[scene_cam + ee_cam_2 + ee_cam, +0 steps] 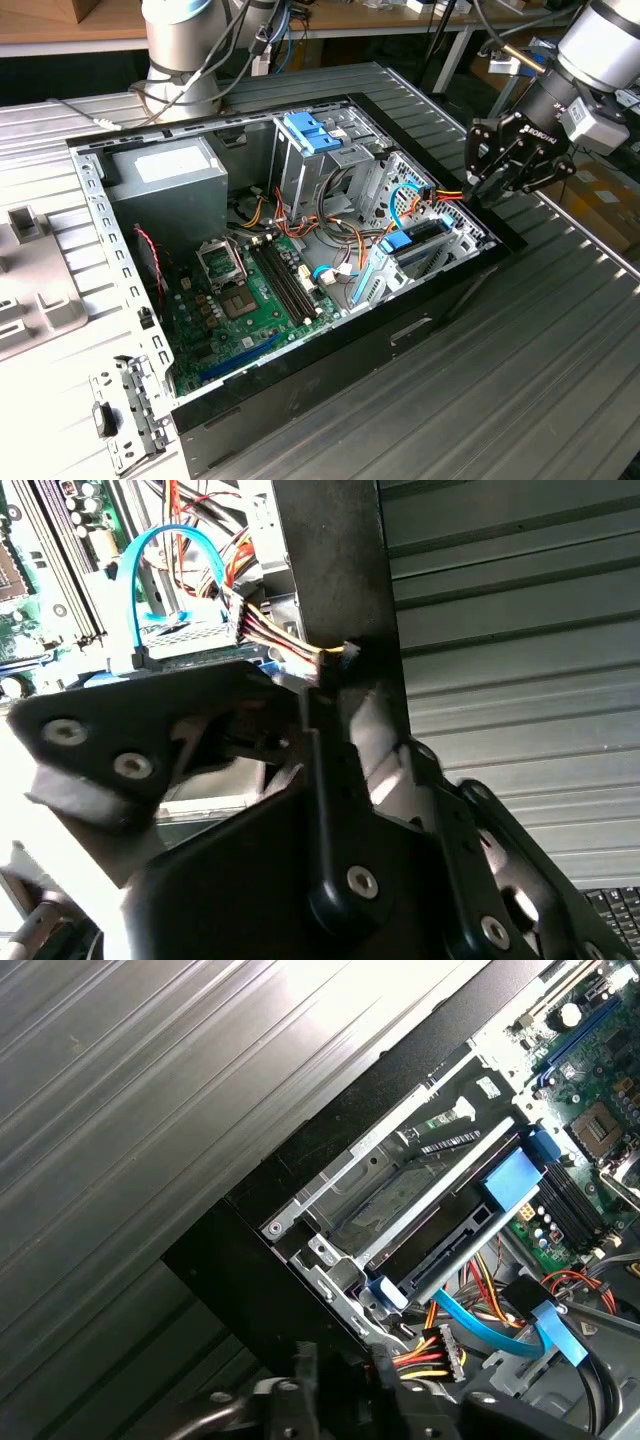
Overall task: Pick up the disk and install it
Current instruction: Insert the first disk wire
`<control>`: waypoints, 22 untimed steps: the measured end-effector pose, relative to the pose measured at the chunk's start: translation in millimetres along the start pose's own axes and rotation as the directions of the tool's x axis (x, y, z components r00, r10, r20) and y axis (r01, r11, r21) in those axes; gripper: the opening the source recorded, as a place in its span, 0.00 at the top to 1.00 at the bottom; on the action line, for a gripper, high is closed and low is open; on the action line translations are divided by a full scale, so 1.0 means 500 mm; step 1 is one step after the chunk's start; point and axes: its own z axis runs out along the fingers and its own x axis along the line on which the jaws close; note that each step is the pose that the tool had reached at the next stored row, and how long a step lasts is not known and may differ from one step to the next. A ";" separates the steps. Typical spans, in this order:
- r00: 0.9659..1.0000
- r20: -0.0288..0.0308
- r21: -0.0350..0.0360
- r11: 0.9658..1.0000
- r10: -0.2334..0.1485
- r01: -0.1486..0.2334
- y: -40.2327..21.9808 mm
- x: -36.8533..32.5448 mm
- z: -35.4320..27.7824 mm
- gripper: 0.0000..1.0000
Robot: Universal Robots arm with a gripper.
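Observation:
The disk (420,233) sits inside the drive cage at the corner of the open computer case nearest the exterior view's right, its blue end tab (398,241) facing the motherboard. In the first wrist view the disk (455,1250) lies slotted in the metal cage with its blue tab (512,1180) at one end. My gripper (478,185) hovers just outside the case's black rim, a short way from the disk. It is partly open and holds nothing, and it appears again in the second wrist view (315,708). Orange and yellow wires (275,635) reach the rim close to its tip.
The case (330,370) lies open on a ribbed metal table (540,380). Inside are the green motherboard (250,295), a grey power supply (170,180), a blue-topped upper drive cage (312,132) and a light-blue data cable (490,1332). A second arm's base (185,50) stands behind.

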 end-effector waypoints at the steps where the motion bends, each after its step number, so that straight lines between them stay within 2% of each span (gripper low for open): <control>1: 1.000 0.000 0.000 1.000 0.000 0.000 0.000 0.000 0.000 0.66; 4: 1.000 0.000 0.000 1.000 0.000 0.000 0.000 0.000 0.000 0.82; 13: 1.000 0.001 0.001 1.000 0.000 0.000 0.000 -0.001 -0.001 0.82; 17: 1.000 0.007 0.008 1.000 -0.001 0.001 -0.001 -0.007 -0.002 0.82; 20: 1.000 0.012 0.013 1.000 -0.002 0.002 0.003 -0.013 -0.005 0.82; 22: 1.000 0.020 0.022 1.000 -0.003 0.003 0.010 -0.022 -0.007 0.82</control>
